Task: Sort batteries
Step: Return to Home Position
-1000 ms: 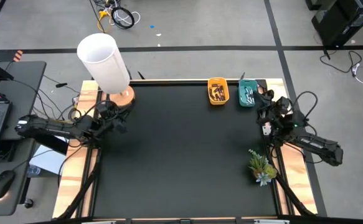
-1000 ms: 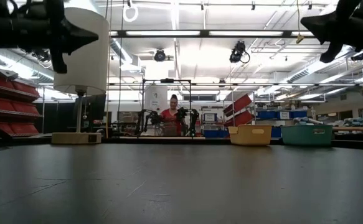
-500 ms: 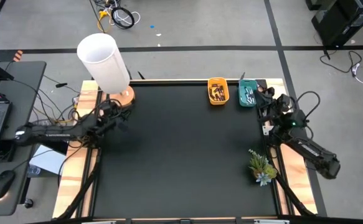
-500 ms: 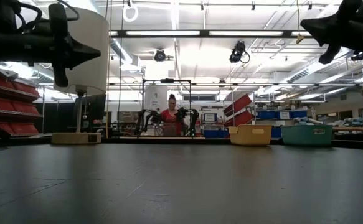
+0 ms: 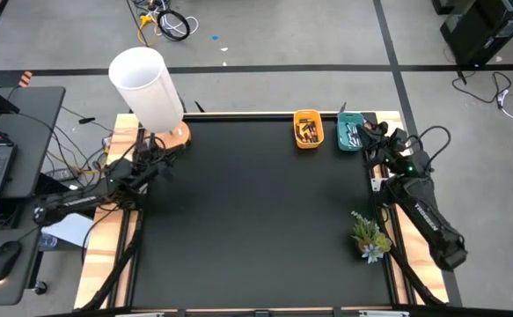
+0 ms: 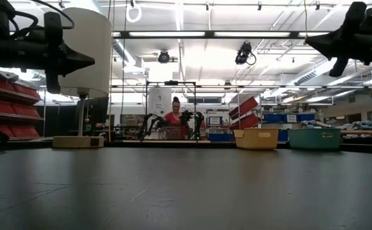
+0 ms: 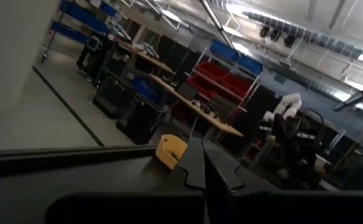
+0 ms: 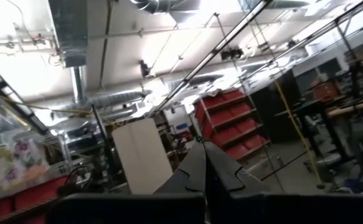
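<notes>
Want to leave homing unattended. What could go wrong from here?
1. The left pincer hangs shut close by the tall lamp; a wide swing could knock it over.
2. The right pincer, also shut, hangs next to the teal tray holding batteries; a bump could shift the tray or spill them.
3. The right arm runs close past the small plant at the table's right edge and might clip it.

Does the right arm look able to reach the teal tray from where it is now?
Probably yes: the right gripper hangs raised just beside the teal tray, with nothing between them. The plant sits off to the side, clear of that path.
</notes>
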`<state>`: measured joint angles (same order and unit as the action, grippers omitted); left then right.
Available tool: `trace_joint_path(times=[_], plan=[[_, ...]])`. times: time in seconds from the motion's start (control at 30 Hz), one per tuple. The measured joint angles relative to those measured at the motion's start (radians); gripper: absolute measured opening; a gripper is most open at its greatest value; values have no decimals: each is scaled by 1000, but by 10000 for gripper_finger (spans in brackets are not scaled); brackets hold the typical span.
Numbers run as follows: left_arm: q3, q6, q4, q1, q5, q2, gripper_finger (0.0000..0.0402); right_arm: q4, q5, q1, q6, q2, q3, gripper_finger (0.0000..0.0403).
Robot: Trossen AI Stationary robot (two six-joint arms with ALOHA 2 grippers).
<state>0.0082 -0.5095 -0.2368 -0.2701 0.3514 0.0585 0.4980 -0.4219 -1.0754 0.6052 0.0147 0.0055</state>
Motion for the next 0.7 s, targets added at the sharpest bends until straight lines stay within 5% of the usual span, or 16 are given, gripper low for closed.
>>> trace_joint_path(times=[0.17, 0.53, 0.7], plan=[[0, -3, 66, -20, -5, -58, 0, 12, -147, -108, 73, 0, 0, 0], [0, -147, 203, -16, -170, -33, 32, -5, -185, -136, 324, -1, 0, 40], [0, 186, 209, -16, -231, 12, 38, -80, -271, -130, -38, 0, 0, 58]])
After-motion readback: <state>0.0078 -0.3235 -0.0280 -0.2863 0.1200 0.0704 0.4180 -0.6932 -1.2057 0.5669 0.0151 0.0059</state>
